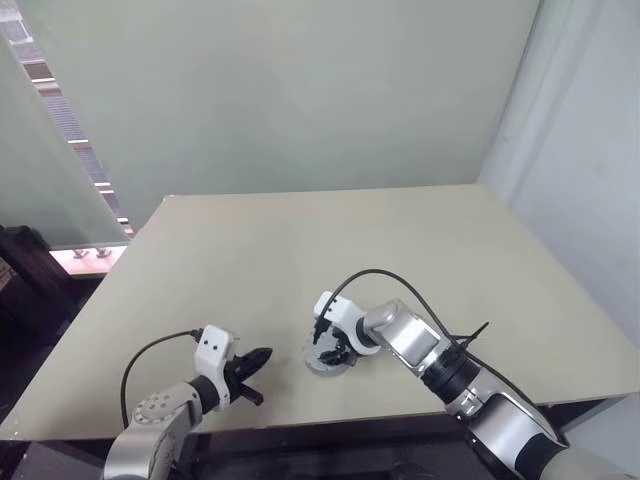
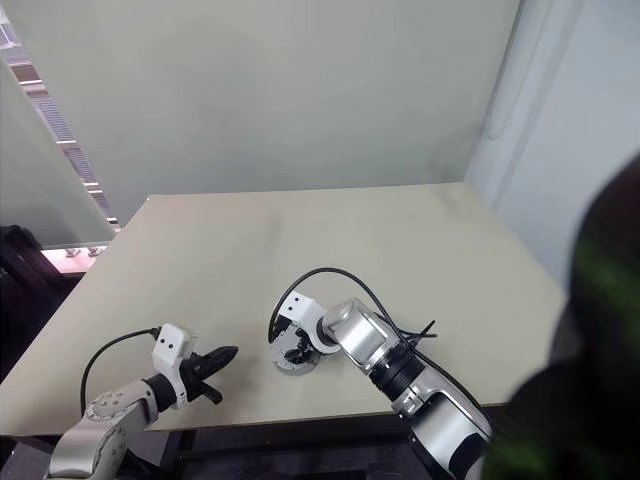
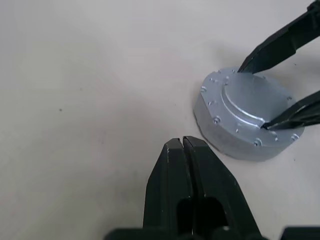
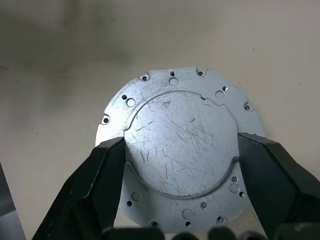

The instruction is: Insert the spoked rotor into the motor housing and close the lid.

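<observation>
Housing [image 3: 246, 116] on tabletop [image 1: 300, 250]; my right end effector [image 4: 180, 150] grips its raised lid [image 4: 181, 145], left end effector [image 3: 182, 145] clenched, empty, beside it.

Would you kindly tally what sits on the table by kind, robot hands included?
Silver motor housing with its lid on: 1
Black robot hands: 2 (left hand, right hand)
Total: 3

- Left gripper [image 3: 182, 142]: black jaws pressed together, tips just above the pale beige tabletop [image 3: 90, 90], holding nothing.
- Round silver metal motor housing [image 3: 245, 120] on the tabletop, near the tips, flat lid [image 3: 252, 102] on top.
- Right gripper [image 3: 256, 95]: its black jaws bracket the lid's raised centre.
</observation>
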Robot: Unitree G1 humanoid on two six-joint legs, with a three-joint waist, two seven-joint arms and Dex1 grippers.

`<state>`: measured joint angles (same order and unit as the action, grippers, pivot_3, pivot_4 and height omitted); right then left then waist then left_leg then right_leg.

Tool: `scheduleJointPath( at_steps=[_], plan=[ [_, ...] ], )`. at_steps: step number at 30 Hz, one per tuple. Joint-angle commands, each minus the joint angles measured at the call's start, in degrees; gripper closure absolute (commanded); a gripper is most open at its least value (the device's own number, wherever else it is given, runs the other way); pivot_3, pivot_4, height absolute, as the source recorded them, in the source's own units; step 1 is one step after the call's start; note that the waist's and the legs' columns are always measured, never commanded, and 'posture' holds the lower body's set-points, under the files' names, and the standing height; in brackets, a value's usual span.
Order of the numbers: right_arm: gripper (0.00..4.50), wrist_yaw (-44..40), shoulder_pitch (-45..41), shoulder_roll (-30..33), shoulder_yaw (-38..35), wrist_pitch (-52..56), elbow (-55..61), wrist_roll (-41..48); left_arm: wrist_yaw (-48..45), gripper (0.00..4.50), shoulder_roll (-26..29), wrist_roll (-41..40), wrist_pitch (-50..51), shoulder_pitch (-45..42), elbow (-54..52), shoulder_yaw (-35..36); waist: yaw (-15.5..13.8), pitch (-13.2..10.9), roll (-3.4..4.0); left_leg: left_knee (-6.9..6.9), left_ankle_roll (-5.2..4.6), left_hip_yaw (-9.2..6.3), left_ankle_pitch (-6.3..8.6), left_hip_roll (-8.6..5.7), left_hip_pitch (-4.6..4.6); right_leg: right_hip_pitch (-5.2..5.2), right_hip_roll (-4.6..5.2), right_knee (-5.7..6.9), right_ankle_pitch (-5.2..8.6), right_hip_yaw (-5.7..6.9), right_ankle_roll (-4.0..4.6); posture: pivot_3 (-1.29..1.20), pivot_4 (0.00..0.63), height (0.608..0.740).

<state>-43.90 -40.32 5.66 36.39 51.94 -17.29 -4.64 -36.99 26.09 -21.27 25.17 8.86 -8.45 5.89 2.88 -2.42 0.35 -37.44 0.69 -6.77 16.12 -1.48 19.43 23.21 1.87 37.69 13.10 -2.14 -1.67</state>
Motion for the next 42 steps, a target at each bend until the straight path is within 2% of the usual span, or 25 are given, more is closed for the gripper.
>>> scheduleJointPath(
  at_steps=[1,7,16,27,29,31,42],
  plan=[
    [1.23,-0.64,1.36,1.12,2.97,1.91,-4.23,-1.31,-0.65,4.50,0.40,-0.26,-0.36,-1.38,-1.43,-0.29,-0.01,0.00,0.00,0.01,0.00,0.00,0.00,0.00,0.00,0.00,0.00,-0.01,0.00,0.00,0.00,0.00,0.000,0.740],
    [1.23,-0.93,1.07,0.78,3.12,1.39,-4.80,-1.14,-1.35,4.50,-1.24,1.82,-1.49,-6.17,1.95,-4.93,-0.01,0.02,0.00,0.00,0.04,0.00,-0.03,-0.02,-0.02,-0.03,0.00,-0.01,0.00,0.01,0.00,0.00,0.000,0.740],
    [1.23,-1.44,1.75,1.39,3.53,1.24,-2.99,-1.07,-1.18,4.50,-5.34,7.61,-4.41,-12.72,14.51,-12.30,-0.02,0.28,-0.09,0.14,0.04,0.00,-0.04,-0.05,-0.01,-0.04,0.00,-0.02,-0.01,-0.02,-0.02,0.00,0.000,0.740],
    [1.23,-0.11,2.82,2.68,2.52,-5.66,-0.44,-1.98,-1.48,4.50,-6.71,10.17,-7.10,-14.30,20.41,-14.17,-0.05,0.54,0.18,0.14,0.04,-0.07,-0.04,-0.18,-0.05,-0.15,0.08,-0.15,0.00,-0.01,-0.04,0.00,0.000,0.740],
    [0.51,-0.25,2.63,2.79,2.35,-6.04,-0.44,-1.95,-1.60,4.50,-6.90,10.32,-7.28,-14.59,20.66,-14.29,-0.04,0.54,0.19,0.14,0.04,-0.07,-0.04,-0.17,-0.07,-0.16,0.08,-0.14,0.00,-0.01,-0.04,0.00,0.000,0.740],
    [0.01,-0.84,2.54,2.72,1.92,-5.53,-0.15,-1.43,-1.79,4.50,-7.06,10.48,-7.43,-14.77,20.84,-14.37,-0.05,0.54,0.19,0.14,0.03,-0.08,-0.05,-0.15,-0.12,-0.20,0.06,-0.12,0.00,0.00,-0.04,0.00,0.000,0.740],
    [0.01,-2.33,1.81,2.21,-4.27,-1.34,4.44,3.08,-2.41,4.50,-7.27,11.12,-7.53,-14.91,20.75,-14.82,-0.08,0.50,0.20,0.35,0.04,-0.14,-0.03,-0.16,-0.49,-0.67,0.07,-0.37,0.03,0.01,-0.06,0.00,0.000,0.740]
  ],
)
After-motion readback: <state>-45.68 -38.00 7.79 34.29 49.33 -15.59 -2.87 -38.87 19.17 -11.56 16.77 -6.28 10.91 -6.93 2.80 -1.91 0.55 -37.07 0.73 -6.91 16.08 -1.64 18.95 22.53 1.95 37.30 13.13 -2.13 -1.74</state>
